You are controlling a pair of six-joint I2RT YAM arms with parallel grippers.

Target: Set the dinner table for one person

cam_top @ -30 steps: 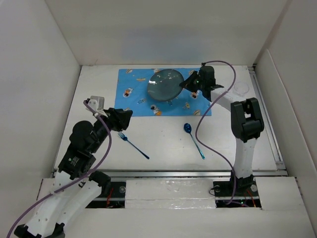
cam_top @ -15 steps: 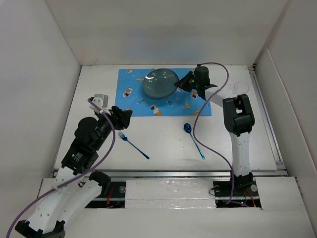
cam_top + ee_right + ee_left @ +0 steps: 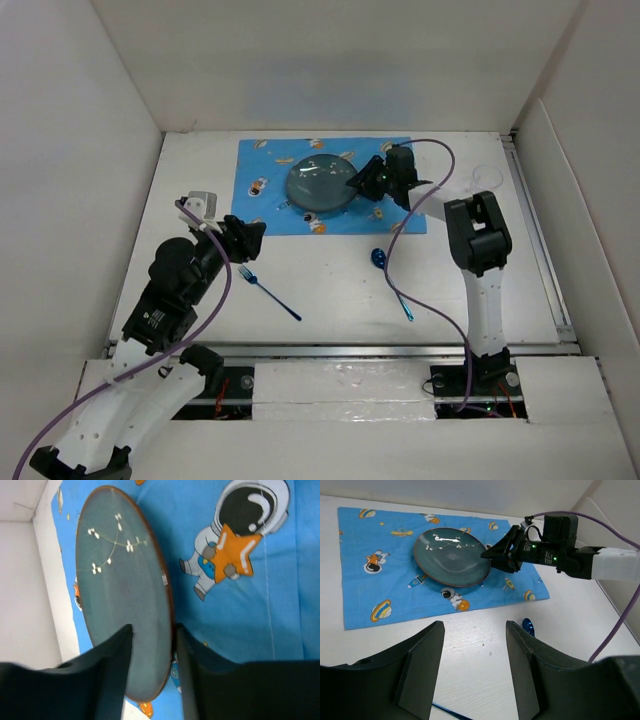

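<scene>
I can read no writing anywhere; the placemat (image 3: 395,597) bears only cartoon pictures, without letters or numbers.

— What is the dinner table (image 3: 330,345) like?
— A large, flat, matte white rectangle.
— And what is laid on it?
— A blue placemat (image 3: 262,172) printed with astronauts and planets lies flat along the far side. A round dark teal plate (image 3: 318,183) with a brownish rim lies near its middle.
— Any cutlery?
— On the bare white, nearer: a blue fork (image 3: 272,295) at the left and a blue spoon (image 3: 380,259) to its right. They are well apart, both handles slanting to the near right.
</scene>
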